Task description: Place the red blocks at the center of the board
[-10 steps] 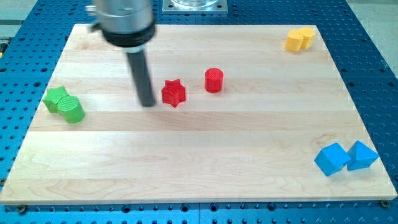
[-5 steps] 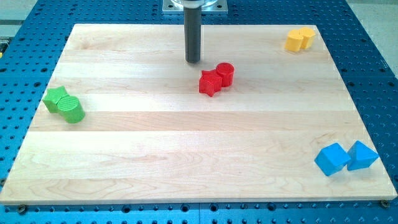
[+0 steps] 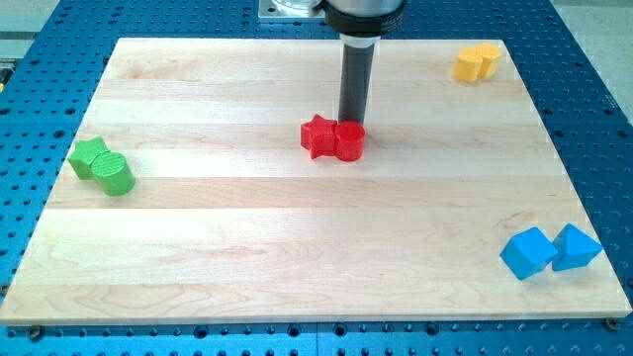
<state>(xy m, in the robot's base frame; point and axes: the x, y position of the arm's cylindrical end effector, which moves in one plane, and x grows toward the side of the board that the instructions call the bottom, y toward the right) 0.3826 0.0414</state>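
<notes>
A red star block and a red cylinder sit side by side, touching, on the wooden board, a little above its middle. The star is on the view's left of the cylinder. My tip stands just above the red cylinder in the view, at or touching its far edge. The dark rod rises from there to the view's top.
A green star and a green cylinder touch at the left edge. Two yellow blocks sit at the top right corner. Two blue blocks sit at the bottom right.
The tip moved from left of the red star to above it, then right to just above the red cylinder. The star was pushed right against the cylinder; both then shifted down and left.
</notes>
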